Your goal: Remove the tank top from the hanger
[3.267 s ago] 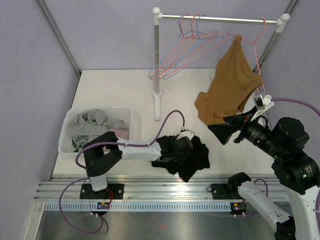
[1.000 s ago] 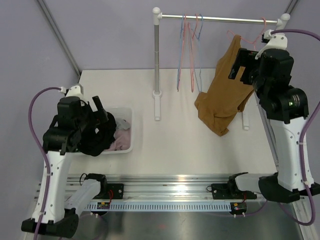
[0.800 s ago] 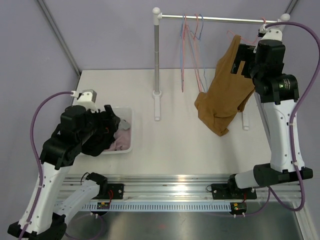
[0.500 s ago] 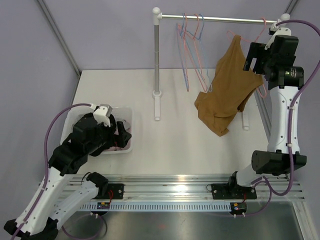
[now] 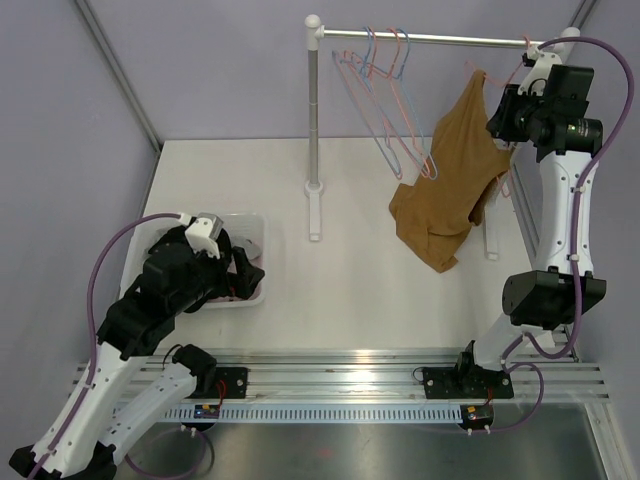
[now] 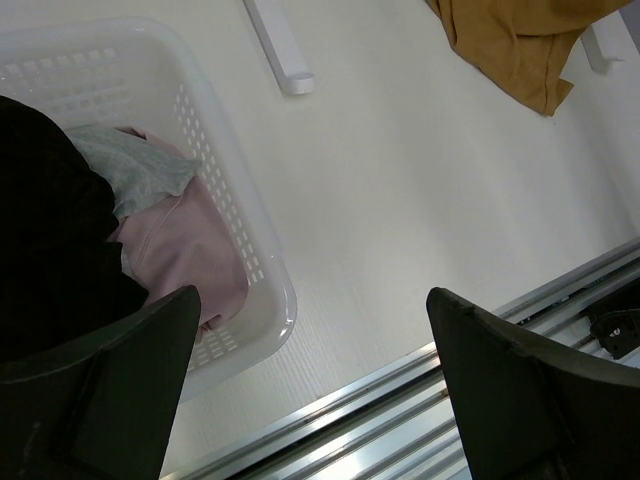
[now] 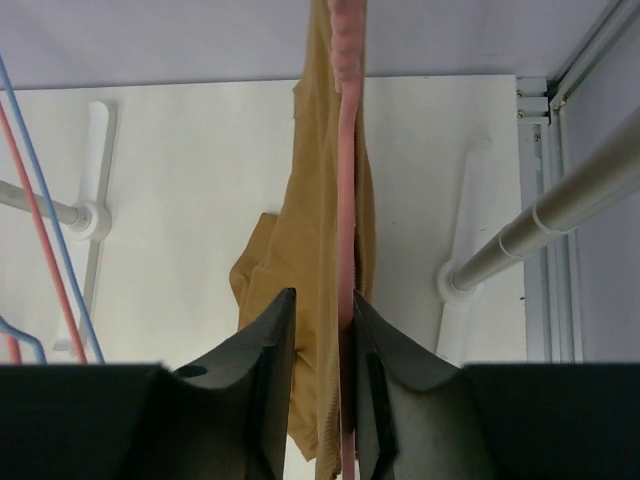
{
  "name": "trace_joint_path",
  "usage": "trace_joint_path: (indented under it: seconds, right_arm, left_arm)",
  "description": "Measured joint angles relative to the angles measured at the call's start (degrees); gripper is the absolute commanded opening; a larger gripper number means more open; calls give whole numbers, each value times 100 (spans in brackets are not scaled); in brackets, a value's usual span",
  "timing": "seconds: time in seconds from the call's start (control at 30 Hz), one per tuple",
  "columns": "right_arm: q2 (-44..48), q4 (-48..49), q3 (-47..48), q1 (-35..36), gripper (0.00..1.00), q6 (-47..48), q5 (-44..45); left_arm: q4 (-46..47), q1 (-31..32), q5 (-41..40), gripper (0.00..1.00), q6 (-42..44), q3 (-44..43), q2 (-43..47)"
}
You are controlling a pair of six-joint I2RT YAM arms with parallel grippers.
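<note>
Tank top (image 5: 455, 170) hangs brown on the pink hanger (image 5: 519, 62) at the right end of the rail (image 5: 440, 38). From above we see our right claw (image 5: 498, 108) beside it.

Left camera: our left claw (image 6: 315, 380) is wide apart above the basket (image 6: 258, 262).

Right camera: fingers (image 7: 262, 370) sit close around hanger and cloth. We cannot tell if they pinch.

The top camera is looking down from high behind the near edge, covering the whole table (image 5: 350, 260). The left wrist camera is hanging above the laundry basket (image 6: 225, 200), facing down and rightward. The right wrist camera is looking down along the pink hanger (image 7: 346, 200) (very near the lens). All three are showing the tank top (image 5: 455, 170).
</note>
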State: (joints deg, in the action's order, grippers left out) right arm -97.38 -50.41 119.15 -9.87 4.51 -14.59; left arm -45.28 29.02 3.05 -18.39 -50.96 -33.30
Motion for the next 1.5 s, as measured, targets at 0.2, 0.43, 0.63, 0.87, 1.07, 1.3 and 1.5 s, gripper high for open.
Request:
trace_joint_path:
  seconds: [0.2,0.43,0.63,0.87,1.07,1.3,1.5]
  right_arm:
    - [-7,-4,105,20,0,-111,-264]
    - [-37,-391,710,472,0,-216,-127]
    - [72,-551,1421,798,0,-299,-87]
    - [627,-1147,1381,820,0,-509,31]
    - [1875,-1821,745,833,0,-662,55]
    - [3681,-2319,-302,1119,0,-758,33]
    - [5056,-2540,-1185,1423,0,-802,-555]
  left_arm:
    - [46,2,20,99,0,0,28]
    - [107,2,13,99,0,0,31]
    - [127,2,-7,99,-2,0,31]
    - [114,2,-37,99,0,-48,-24]
    - [76,461,-70,99,9,-988,-693]
    - [260,1613,-424,99,7,-2581,-1574]
    - [1049,2785,-708,99,240,-3504,-2326]
